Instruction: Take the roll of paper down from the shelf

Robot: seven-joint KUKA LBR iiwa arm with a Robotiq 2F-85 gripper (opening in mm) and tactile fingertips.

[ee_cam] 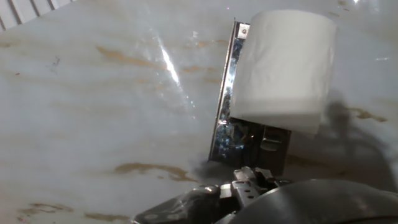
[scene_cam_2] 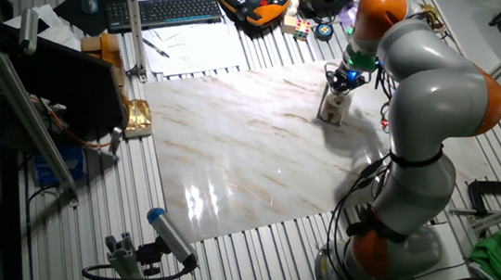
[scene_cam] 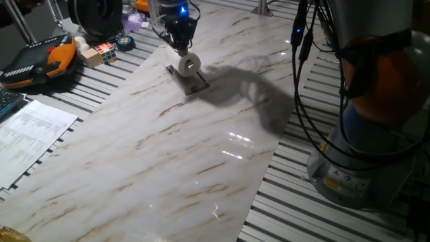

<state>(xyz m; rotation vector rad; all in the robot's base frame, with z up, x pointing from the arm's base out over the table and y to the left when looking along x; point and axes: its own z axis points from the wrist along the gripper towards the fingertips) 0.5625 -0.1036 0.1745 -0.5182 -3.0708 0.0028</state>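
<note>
The roll of paper (scene_cam: 189, 65) is a small white cylinder with a dark core hole. It lies on the shelf (scene_cam: 191, 83), a low dark flat plate on the marble tabletop (scene_cam: 168, 148). My gripper (scene_cam: 182, 49) hangs just above and behind the roll, its fingers drawn together to a point, holding nothing. In the other fixed view the gripper (scene_cam_2: 340, 82) is right over the roll (scene_cam_2: 333, 106). In the hand view the roll (ee_cam: 283, 62) fills the upper right, resting on the shelf (ee_cam: 225, 99), whose shiny edge shows. Only a bit of my hand shows at the bottom.
A teach pendant (scene_cam: 37, 60), a colour cube (scene_cam: 105, 51) and a tape roll (scene_cam: 125, 43) lie beyond the marble's far left edge. Printed sheets (scene_cam: 27, 131) lie at left. The arm's base (scene_cam: 366, 154) and cables stand at right. A keyboard (scene_cam_2: 164, 8) is at the back.
</note>
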